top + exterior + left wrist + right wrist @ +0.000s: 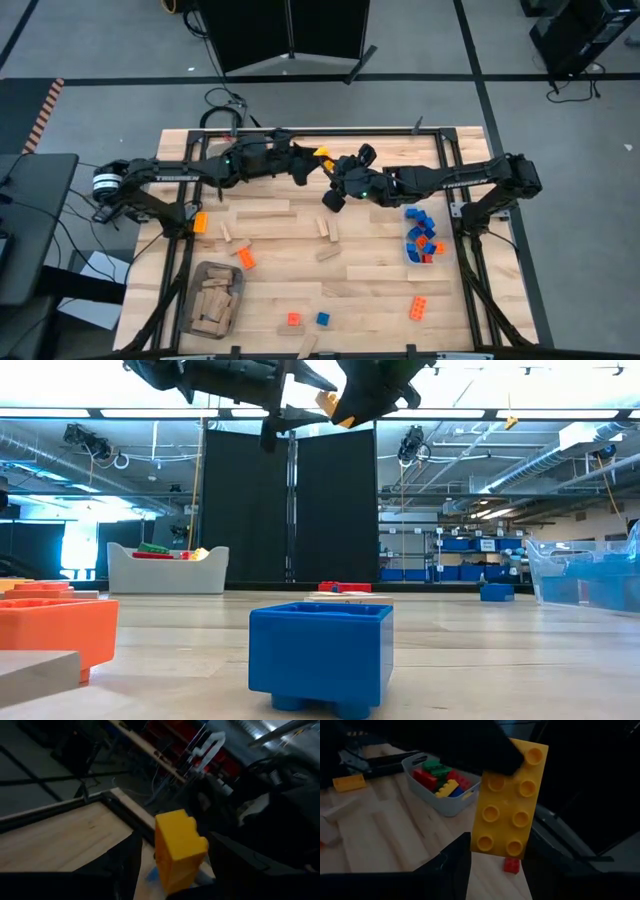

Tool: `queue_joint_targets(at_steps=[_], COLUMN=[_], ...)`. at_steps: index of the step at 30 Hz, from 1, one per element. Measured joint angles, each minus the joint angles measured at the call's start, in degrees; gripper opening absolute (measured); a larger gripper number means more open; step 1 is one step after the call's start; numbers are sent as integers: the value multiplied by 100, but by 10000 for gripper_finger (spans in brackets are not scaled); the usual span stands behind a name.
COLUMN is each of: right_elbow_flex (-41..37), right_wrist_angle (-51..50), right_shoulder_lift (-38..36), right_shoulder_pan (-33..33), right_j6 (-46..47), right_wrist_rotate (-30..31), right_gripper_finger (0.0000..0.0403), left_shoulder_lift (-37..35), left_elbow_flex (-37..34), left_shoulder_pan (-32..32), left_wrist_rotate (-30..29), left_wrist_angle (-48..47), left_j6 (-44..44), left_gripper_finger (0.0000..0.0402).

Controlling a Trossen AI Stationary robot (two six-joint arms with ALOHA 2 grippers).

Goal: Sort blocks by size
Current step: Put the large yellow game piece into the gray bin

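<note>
Nearest the low camera, a blue brick (320, 654) and an orange brick (55, 632) sat loose on the table (380, 280), unsorted. A grey bin of tan wooden pieces (213, 298) stood at the near left, and a clear bin of blue and red bricks (421, 242) at the right, so sizes seemed grouped by bin. Mid-table, wooden pieces (262, 211) lay scattered. Farther back, both arms met above the table's far edge. The left gripper (175, 870) had its fingers open around a long yellow brick (510, 802) at one end, and the right gripper (495, 865) had its fingers either side of the other end, looking closed on it; likely a handover in mid-air. Another bin of mixed bricks (442, 785) stood beyond.
</note>
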Motion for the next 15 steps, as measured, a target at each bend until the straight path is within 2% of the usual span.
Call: queue_joint_targets(at_steps=[8, 11, 15], right_elbow_flex=[0, 0, 0], right_wrist_angle=[-105, -153, -186], right_shoulder_lift=[0, 0, 0], right_shoulder_pan=[-2, -2, -5], right_j6=[-270, -274, -279], right_wrist_rotate=[5, 2, 64], right_gripper_finger=[161, 168, 182], left_shoulder_lift=[386, 386, 390], left_elbow_flex=[390, 418, 418], left_shoulder_pan=[-4, 12, 77], left_wrist_rotate=[-5, -32, 4], left_wrist_angle=[-108, -64, -106], left_j6=[9, 17, 2], left_gripper_finger=[217, 177, 98])
